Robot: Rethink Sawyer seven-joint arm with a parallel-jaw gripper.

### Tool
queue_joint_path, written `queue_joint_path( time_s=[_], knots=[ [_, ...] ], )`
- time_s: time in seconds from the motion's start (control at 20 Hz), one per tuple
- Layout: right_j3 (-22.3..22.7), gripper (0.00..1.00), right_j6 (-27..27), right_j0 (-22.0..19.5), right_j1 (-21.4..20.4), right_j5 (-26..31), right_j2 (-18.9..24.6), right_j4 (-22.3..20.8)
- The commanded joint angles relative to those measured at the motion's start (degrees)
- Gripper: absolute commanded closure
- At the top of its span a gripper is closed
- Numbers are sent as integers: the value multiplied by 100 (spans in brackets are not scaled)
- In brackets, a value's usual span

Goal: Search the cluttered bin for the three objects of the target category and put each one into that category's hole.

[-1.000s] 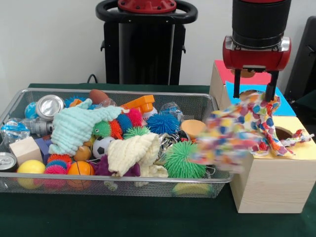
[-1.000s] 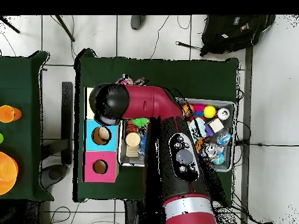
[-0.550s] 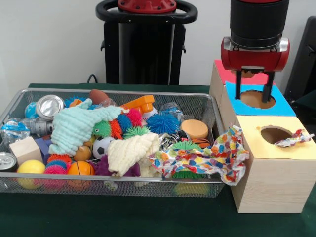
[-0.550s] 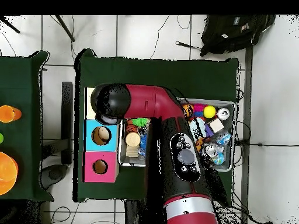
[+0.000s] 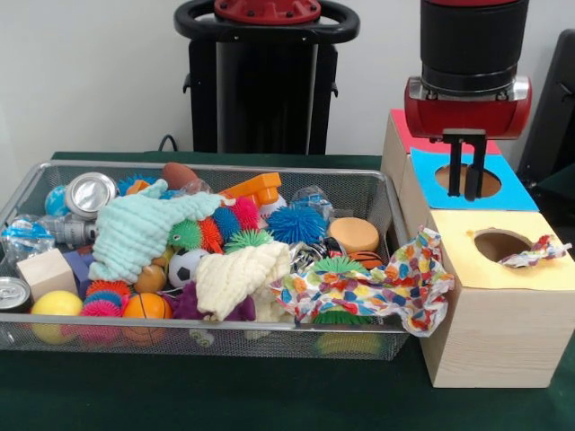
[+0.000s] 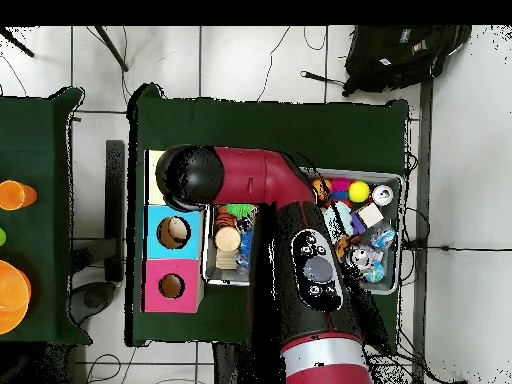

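My gripper (image 5: 465, 178) hangs over the yellow-topped box, its two dark fingers drawn close together with nothing between them, their tips in front of the blue-topped box's round hole. Just nearer stands the yellow-topped box (image 5: 496, 296), and a small scrap of colourful cloth (image 5: 536, 251) lies at the right edge of its hole. The larger multicoloured cloth (image 5: 377, 283) is draped over the right end of the wire bin (image 5: 199, 346), one edge touching the wooden side of the yellow-topped box and the rest lying on a green spiky ball (image 5: 339, 267). Further left in the bin lie a cream cloth (image 5: 241, 277) and a mint-green cloth (image 5: 144, 229), among spiky balls, cans and blocks. Behind the blue-topped box stands a red-topped box (image 5: 409, 135). All rest on the green desk (image 5: 207, 391).

From above, my arm (image 6: 262, 180) covers the gripper.
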Motion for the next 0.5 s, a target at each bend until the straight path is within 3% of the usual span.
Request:
queue_joint_path(
  time_s=[0.05,0.25,0.5],
  knots=[
    [248,100,302,22,64,78,42,-132],
    [-251,100,57,-53,168,570,-8,-258],
    [-781,100,-267,-196,433,763,38,-404]
  ],
)
